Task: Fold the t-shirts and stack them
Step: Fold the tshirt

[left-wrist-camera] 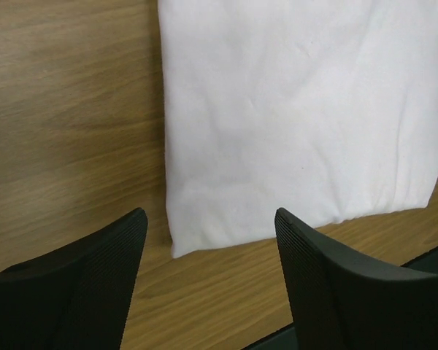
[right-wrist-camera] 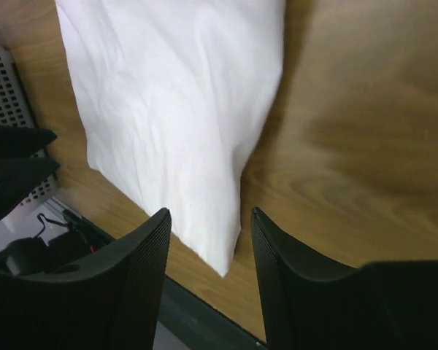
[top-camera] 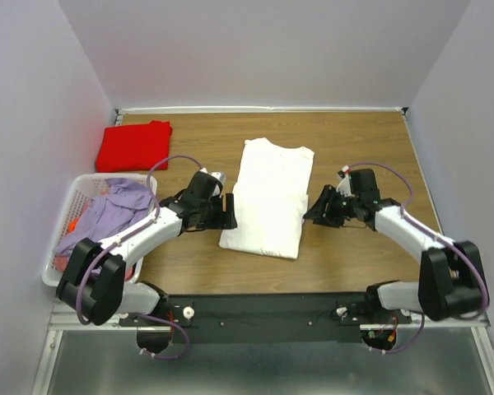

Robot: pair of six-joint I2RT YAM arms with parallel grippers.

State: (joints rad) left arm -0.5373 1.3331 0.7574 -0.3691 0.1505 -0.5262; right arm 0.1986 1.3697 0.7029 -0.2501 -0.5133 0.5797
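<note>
The white t-shirt (top-camera: pixel 267 197) lies folded into a long rectangle in the middle of the table; no chest print shows. It also shows in the left wrist view (left-wrist-camera: pixel 299 109) and the right wrist view (right-wrist-camera: pixel 175 109). The red t-shirt (top-camera: pixel 133 145) lies folded at the back left. My left gripper (top-camera: pixel 228 211) is open and empty just left of the white shirt's near left edge. My right gripper (top-camera: pixel 309 211) is open and empty just right of the shirt's near right edge. In the wrist views each pair of fingers (left-wrist-camera: pixel 106 277) (right-wrist-camera: pixel 131 277) straddles a near corner of the shirt.
A white slatted laundry basket (top-camera: pixel 70 216) stands at the left table edge with purple cloth (top-camera: pixel 111 210) and something orange in it. The table's near edge with a black rail (top-camera: pixel 263 309) runs on the near side of both grippers. Grey walls enclose the table.
</note>
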